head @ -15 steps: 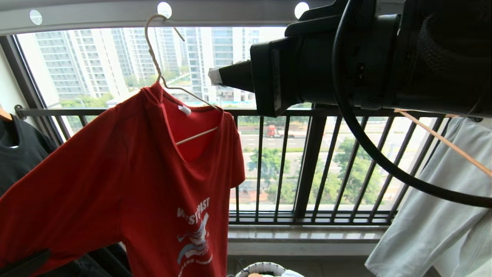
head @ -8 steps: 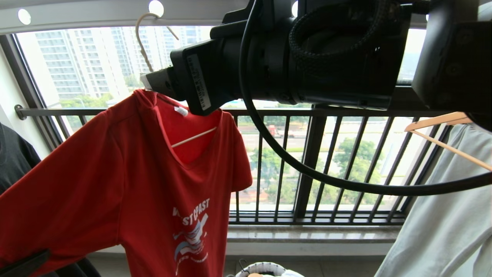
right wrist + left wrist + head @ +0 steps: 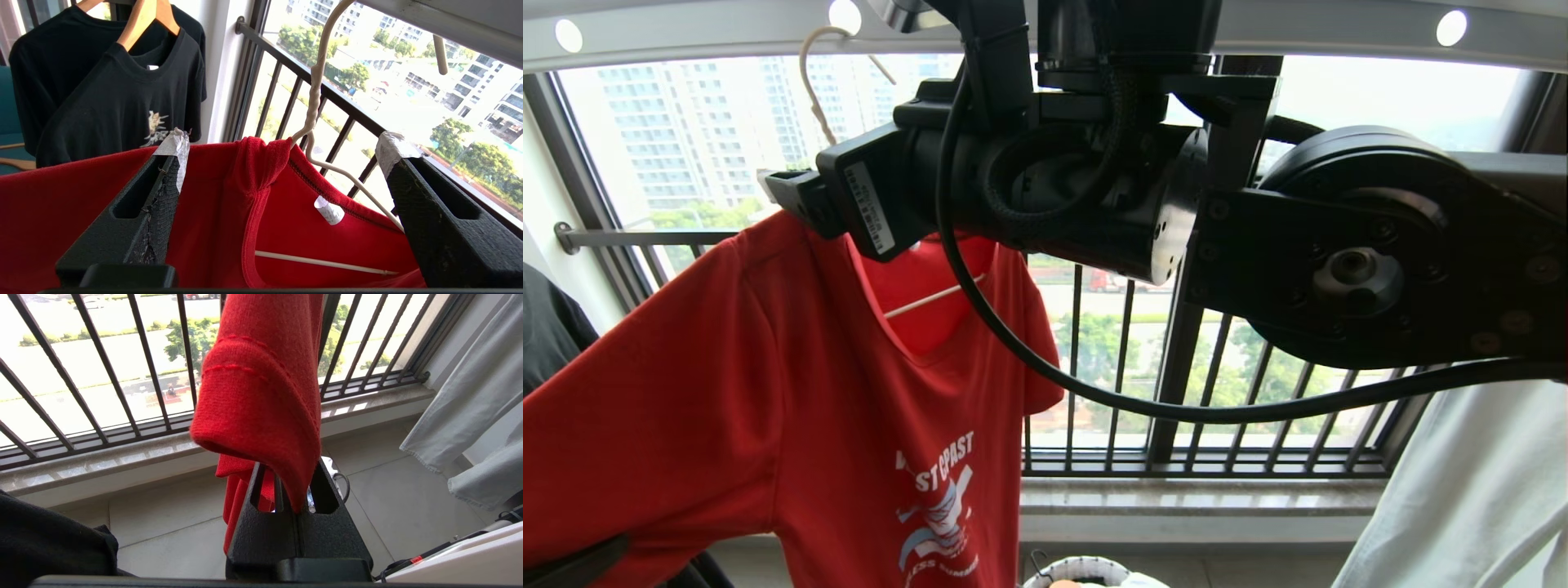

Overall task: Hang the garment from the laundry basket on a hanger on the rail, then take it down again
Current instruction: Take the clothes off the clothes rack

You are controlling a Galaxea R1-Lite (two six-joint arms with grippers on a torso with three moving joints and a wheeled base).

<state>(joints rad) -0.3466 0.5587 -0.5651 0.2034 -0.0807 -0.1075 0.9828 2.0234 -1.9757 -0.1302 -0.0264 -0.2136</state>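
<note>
We are listing first the garment [image 3: 792, 392], a red V-neck T-shirt with white lettering, which is hanging on the hanger [image 3: 314, 102]; the thin cream-white wire is running through the neck opening, with its long hook reaching up to the rail [image 3: 711, 37], the flat grey bar pierced with round holes. We are noting the right gripper [image 3: 282, 151] at the collar, its tape-tipped fingers [image 3: 173, 147] standing wide apart on either side of the bunched collar and hanger neck and gripping nothing. We are noting the left gripper [image 3: 288, 490] low at the head view's left edge, its jaws pressed together on a folded, hemmed edge of the red fabric. Below the shirt we are seeing the rim of the laundry basket [image 3: 1078, 567] on the tiled floor. Beside the garment a black T-shirt [image 3: 110, 94] is hanging on a wooden hanger [image 3: 143, 18], and a pale garment [image 3: 1470, 490] is hanging to the right, before the dark barred window railing [image 3: 1176, 367].
</note>
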